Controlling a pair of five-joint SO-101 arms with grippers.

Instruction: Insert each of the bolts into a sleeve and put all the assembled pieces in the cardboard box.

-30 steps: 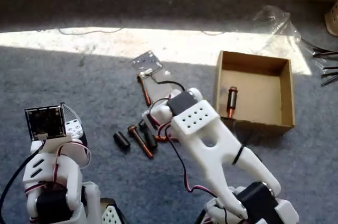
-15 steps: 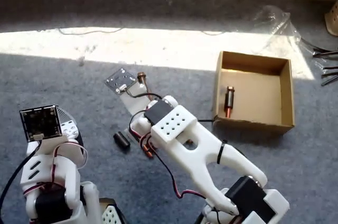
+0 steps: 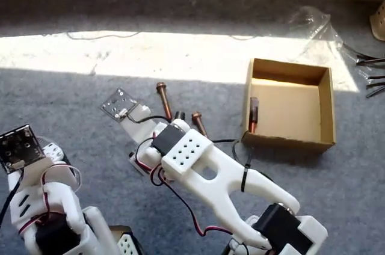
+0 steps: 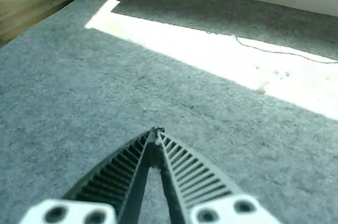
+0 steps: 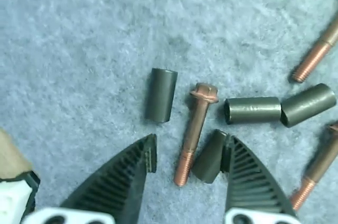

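- Since the second before, the right gripper [image 5: 189, 155] had swung away from the cardboard box [image 3: 289, 70] to the loose parts in the middle of the grey carpet [image 3: 72, 98]. The left gripper [image 4: 155, 135] had drifted back toward the carpet's near left side.
- The assembled piece [image 3: 253, 113] in the box had shifted too, and we saw it up against the box wall on the loose-parts side.
- The right gripper's jaws stood wide with nothing in them, hanging right over the parts.
- The bit that mattered: one bolt [image 5: 194, 129] lay between those jaws. Its long axis pointed pretty much straight away from the gripper, head far and threaded tip near, so we reckoned closing would squeeze across the shank.
- The catch was a sleeve [image 5: 210, 156] lying tilted just beside the bolt's tip, touching or nearly touching one finger. We figured it could get pinched along with the bolt.
- A second sleeve [image 5: 161, 94] lay just beside the bolt's head, outside the jaws.
- The left gripper was pinched closed on nothing and well apart from the parts, so the right one was clearly nearer.
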